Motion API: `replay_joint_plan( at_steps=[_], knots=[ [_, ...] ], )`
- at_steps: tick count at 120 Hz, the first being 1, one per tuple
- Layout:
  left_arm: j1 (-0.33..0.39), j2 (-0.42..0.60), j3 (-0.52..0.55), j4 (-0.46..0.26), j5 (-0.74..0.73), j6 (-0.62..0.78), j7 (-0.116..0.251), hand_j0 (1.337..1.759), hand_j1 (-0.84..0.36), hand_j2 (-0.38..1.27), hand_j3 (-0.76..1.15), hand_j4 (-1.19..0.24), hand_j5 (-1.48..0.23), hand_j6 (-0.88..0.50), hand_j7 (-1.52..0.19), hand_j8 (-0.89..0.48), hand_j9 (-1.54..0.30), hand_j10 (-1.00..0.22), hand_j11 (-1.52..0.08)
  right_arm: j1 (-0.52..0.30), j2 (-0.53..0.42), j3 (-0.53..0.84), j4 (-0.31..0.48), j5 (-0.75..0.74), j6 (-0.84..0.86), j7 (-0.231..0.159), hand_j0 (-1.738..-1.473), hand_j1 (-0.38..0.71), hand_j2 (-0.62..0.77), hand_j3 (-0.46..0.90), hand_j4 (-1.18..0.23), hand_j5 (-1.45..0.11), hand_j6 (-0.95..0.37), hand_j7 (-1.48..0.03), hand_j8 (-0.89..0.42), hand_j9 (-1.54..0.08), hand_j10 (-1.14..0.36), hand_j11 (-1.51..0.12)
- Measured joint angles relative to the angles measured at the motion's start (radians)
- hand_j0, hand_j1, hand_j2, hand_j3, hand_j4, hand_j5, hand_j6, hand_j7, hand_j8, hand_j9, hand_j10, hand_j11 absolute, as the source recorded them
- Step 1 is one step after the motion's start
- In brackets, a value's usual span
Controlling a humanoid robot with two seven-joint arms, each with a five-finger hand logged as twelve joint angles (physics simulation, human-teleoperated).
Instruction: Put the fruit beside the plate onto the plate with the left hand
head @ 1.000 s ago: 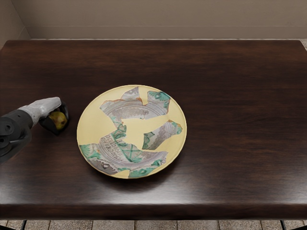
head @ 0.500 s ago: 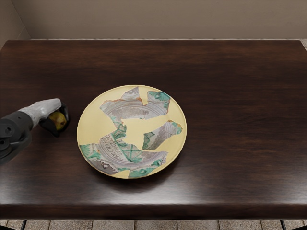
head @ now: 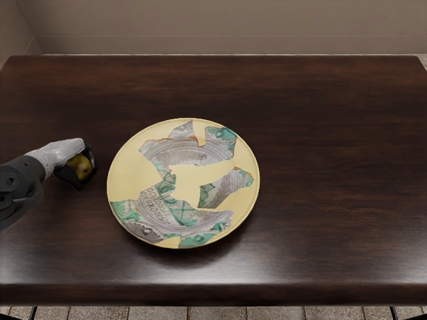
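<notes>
My left arm point(head: 20, 183) comes in low from the left edge, dark at the forearm and pale grey over the back of my left hand point(head: 65, 159). My fingers point(head: 69, 175) are curled in a close cup around the fruit point(head: 82, 167). The dark fingertips wrap under it and along its far side, and the grey back of the hand covers it from above and the left. The grasp is closed on the fruit, not spread. I cannot tell whether the fruit rests on the desk point(head: 320, 133) or is held just clear of it.

The fruit is small, rounded and yellow, with a duller, brownish patch toward its top. Only its right-facing side shows between my fingers; the rest is hidden inside the hand.

To the right of my fingers, near but not touching, lies the plate point(head: 125, 175). It is a wide, pale yellow disc, patched with irregular grey, white and green patterned pieces. Its rim on my side is bare yellow. The fruit sits beside that rim, off the plate, over dark, glossy wood.
</notes>
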Motion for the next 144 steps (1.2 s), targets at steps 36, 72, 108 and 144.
replay_joint_plan(
  at_steps=[36,72,108,144],
  knots=[
    [-0.03,0.023,0.004,-0.005,-0.024,-0.008,-0.002,1.646,-0.28,0.36,0.03,-0.66,-1.25,-0.19,-1.23,-0.21,-1.14,-0.27,-1.18,0.0,0.0,0.0,0.0,0.0,0.0,0.0,-1.658,-0.31,-0.01,0.0,-0.04,-0.05,-0.04,-0.05,-0.03,-0.05,-0.03,-0.05],
    [-0.107,0.059,0.005,-0.007,-0.002,-0.028,0.0,1.651,-0.38,0.56,0.01,-0.78,-1.26,-0.17,-1.2,-0.17,-1.16,-0.37,-1.17,0.0,0.0,0.0,0.0,0.0,0.0,0.0,-1.658,-0.31,-0.01,0.0,-0.04,-0.05,-0.04,-0.05,-0.03,-0.05,-0.03,-0.05],
    [-0.221,0.08,0.007,-0.043,0.005,-0.108,0.008,1.652,-0.43,0.68,0.0,-0.8,-1.28,-0.16,-1.21,-0.15,-1.15,-0.4,-1.16,0.0,0.0,0.0,0.0,0.0,0.0,0.0,-1.658,-0.31,-0.01,0.0,-0.04,-0.05,-0.04,-0.05,-0.03,-0.05,-0.03,-0.05],
    [-0.337,0.08,0.012,-0.107,-0.029,-0.169,0.01,1.653,-0.21,0.43,0.0,-0.83,-1.23,-0.34,-1.21,-0.28,-1.17,-0.58,-1.16,0.0,0.0,0.0,0.0,0.0,0.0,0.0,-1.658,-0.31,-0.01,0.0,-0.04,-0.05,-0.04,-0.05,-0.03,-0.05,-0.03,-0.05]
  ],
)
